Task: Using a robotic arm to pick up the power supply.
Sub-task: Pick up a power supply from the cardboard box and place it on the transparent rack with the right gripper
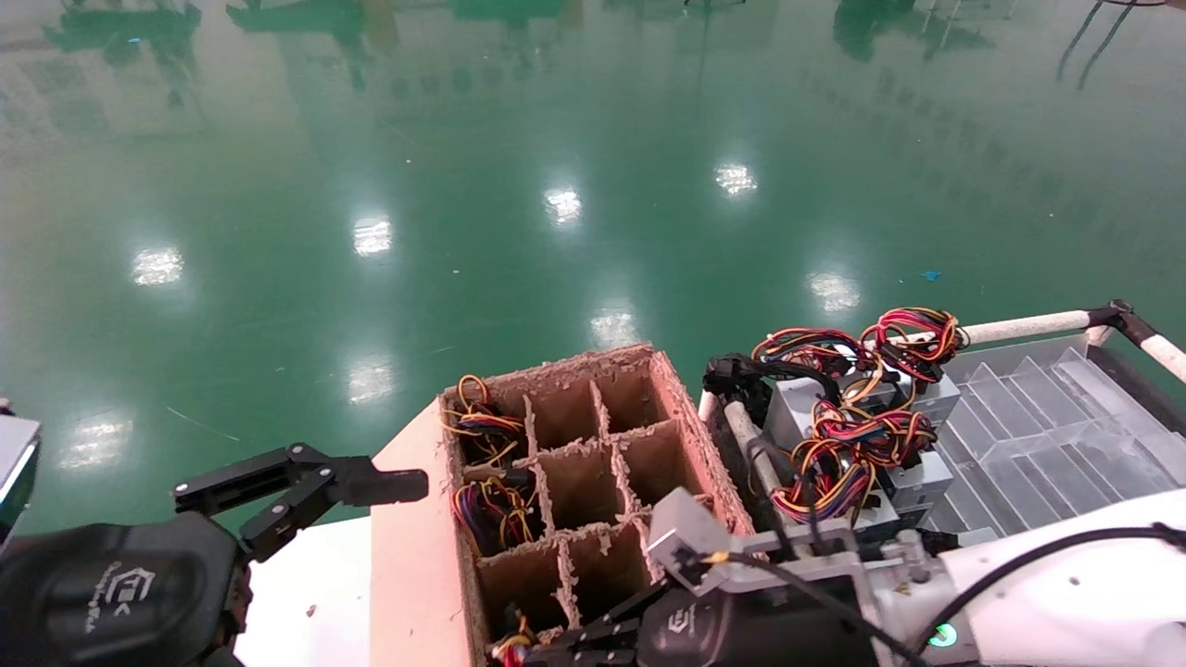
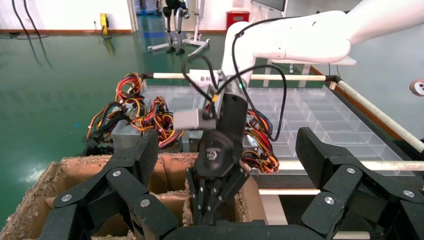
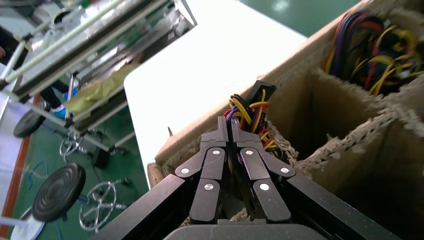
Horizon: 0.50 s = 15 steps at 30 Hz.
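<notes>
Right gripper down in near corner cell of cardboard divider box, fingers pinched together on wire bundle at cell mouth. Power supply body hidden there; wires only visible. Other power supplies lie on rack just right of box. Left gripper spread wide, idle, hovering left of box over white table. Judgement: grasp made, lift-out not yet done.

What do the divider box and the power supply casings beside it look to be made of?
The divider box looks like raw brown cardboard: matte, with fuzzy, torn edges along its partitions. The power supply casings look like sheet metal, judging by flat silver-grey faces with a dull sheen, though wires hide much of them.
</notes>
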Tool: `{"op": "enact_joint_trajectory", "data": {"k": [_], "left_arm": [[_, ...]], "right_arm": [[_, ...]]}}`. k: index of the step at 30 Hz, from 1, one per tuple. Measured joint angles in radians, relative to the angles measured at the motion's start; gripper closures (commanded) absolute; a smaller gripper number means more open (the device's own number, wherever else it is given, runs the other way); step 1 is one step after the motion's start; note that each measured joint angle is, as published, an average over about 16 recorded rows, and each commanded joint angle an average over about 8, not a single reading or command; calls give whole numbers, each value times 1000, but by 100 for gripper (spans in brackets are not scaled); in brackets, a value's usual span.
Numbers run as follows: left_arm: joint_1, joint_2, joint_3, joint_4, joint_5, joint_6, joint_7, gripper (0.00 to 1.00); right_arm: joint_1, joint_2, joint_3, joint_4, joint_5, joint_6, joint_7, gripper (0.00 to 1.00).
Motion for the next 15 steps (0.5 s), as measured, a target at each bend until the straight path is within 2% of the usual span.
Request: {"op": "enact_joint_trajectory", "data": {"k": [15], "left_arm": [[0, 0, 1, 0, 0, 0, 0, 15]], "right_arm": [[-44, 97, 124, 43, 211, -53, -43, 100]]}}
